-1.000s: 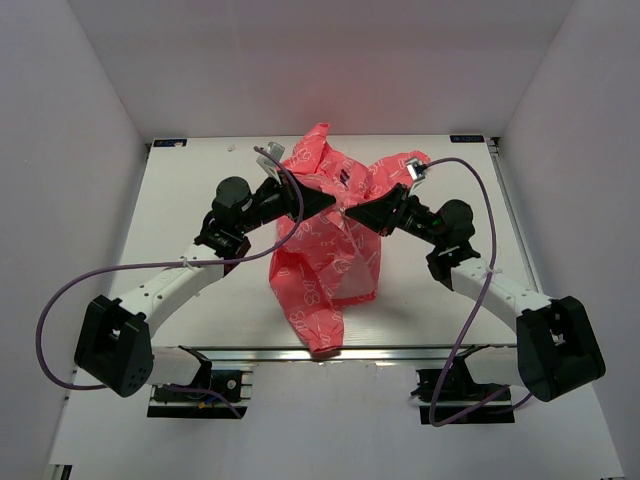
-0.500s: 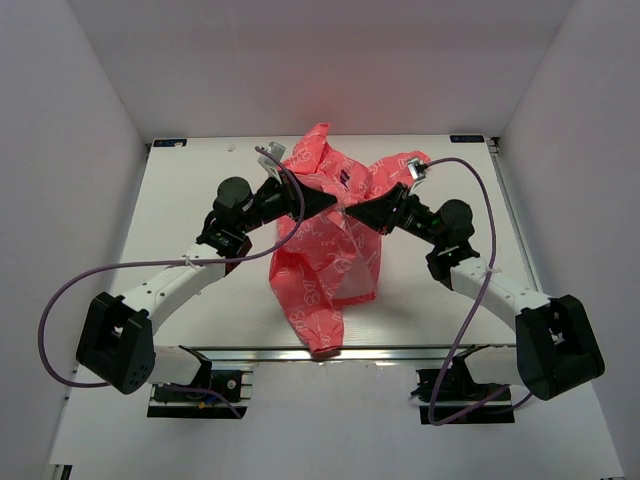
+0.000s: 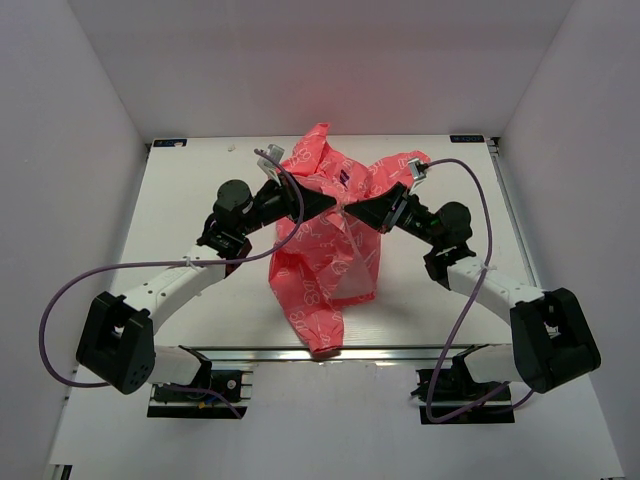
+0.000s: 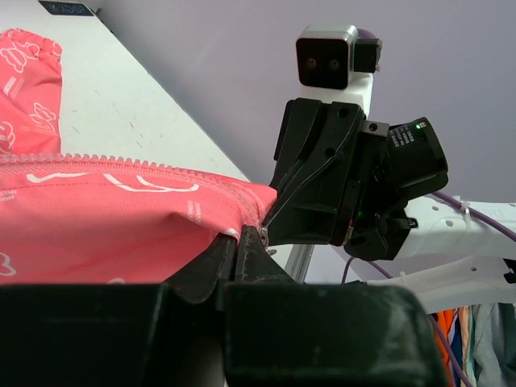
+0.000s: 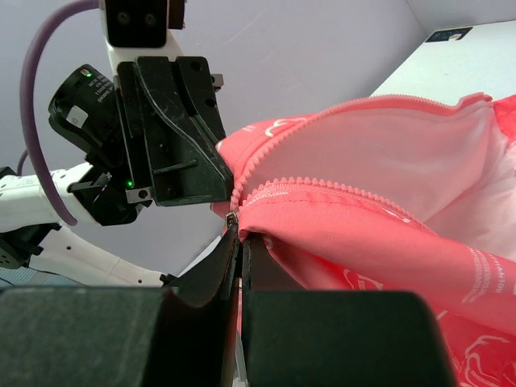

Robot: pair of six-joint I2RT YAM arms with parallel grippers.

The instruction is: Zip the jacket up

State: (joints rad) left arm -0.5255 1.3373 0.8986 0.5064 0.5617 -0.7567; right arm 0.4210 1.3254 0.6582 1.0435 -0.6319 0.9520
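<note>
The coral-pink jacket [image 3: 325, 240] with white motifs hangs bunched between both arms over the middle of the table, one end drooping to the near edge. My left gripper [image 3: 333, 204] is shut on a front edge of the jacket [image 4: 121, 218] by its zipper teeth. My right gripper [image 3: 349, 211] is shut on the other front edge [image 5: 363, 234], a small metal zipper piece [image 5: 232, 218] at its fingertips. The two grippers almost touch tip to tip. The white lining [image 5: 379, 161] shows in the right wrist view.
The white table [image 3: 200, 200] lies inside a white-walled enclosure. A metal rail [image 3: 400, 352] runs along the near edge. Purple cables [image 3: 60, 300] loop from both arms. The right arm's wrist camera [image 4: 326, 60] shows close in the left wrist view.
The right gripper has edged slightly left toward the left gripper, closing the gap between the two tips. The jacket hangs as before.
</note>
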